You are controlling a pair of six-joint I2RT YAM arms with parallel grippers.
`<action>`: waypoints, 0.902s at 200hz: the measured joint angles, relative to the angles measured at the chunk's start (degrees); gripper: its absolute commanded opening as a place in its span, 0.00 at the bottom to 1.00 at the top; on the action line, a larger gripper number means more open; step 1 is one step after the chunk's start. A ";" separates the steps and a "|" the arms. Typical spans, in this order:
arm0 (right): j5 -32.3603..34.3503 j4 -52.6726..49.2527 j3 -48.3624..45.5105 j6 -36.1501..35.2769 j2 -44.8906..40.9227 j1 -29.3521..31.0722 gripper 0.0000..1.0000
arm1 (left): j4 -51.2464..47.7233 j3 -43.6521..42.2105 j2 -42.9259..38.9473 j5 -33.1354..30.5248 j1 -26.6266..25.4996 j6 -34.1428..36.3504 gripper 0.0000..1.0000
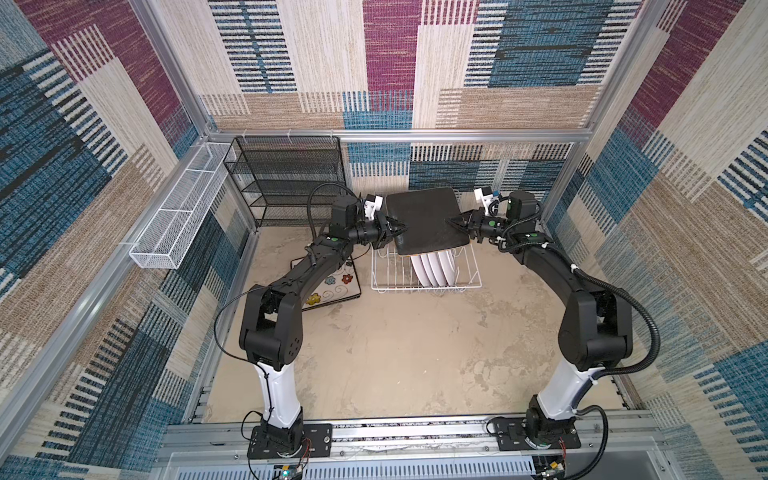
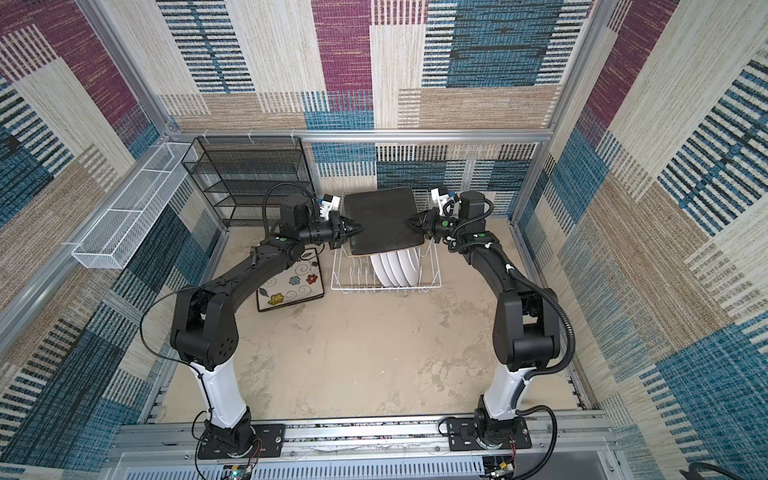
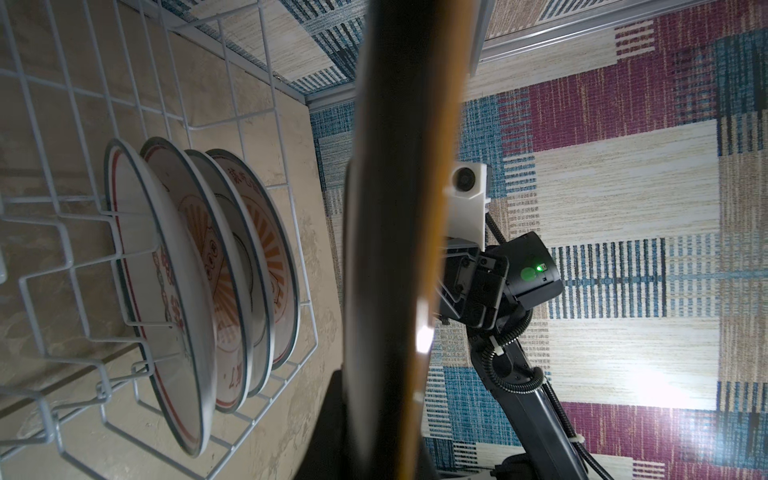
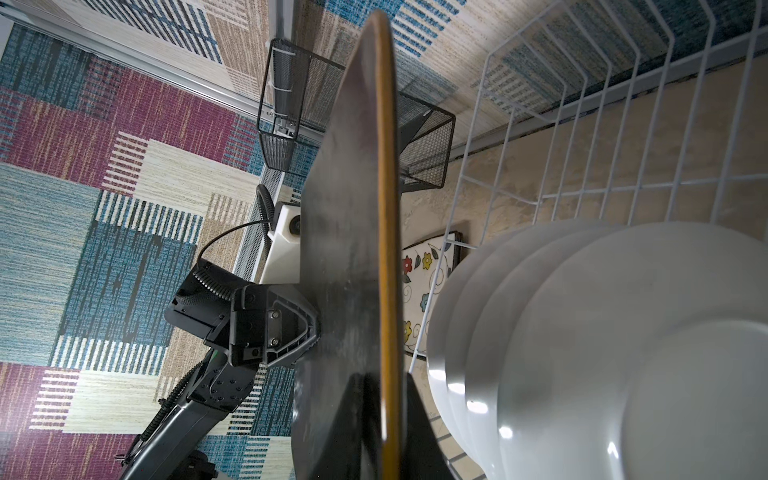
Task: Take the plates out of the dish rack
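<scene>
Square black-backed plate with an ochre edge (image 1: 428, 222) is held tilted, back upward, between the two pincers. One side edge is clamped by the closed left pincer (image 1: 400, 228), and the opposite edge by the closed right pincer (image 1: 451, 222). Below the pincers the white wire dish rack (image 1: 384, 272) is seen on the beige desk (image 1: 395, 353), with four round white plates (image 1: 434, 268) stood upright in it. A cream-faced square plate with coloured flowers (image 1: 328, 286) is laid flat on the desk beneath the left arm, beside the rack.
</scene>
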 measured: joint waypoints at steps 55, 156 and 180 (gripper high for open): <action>0.48 -1.18 0.94 -1.09 -0.39 0.31 0.23 | -2.38 0.52 -1.79 -0.98 0.02 1.73 0.00; 6.08 -5.07 3.17 -7.61 -2.29 1.07 0.74 | -7.34 -0.13 -6.58 -0.48 0.90 5.38 0.00; 10.67 -6.10 2.89 -10.64 -5.31 1.07 0.91 | -8.87 0.26 -7.50 -0.52 1.51 6.95 0.00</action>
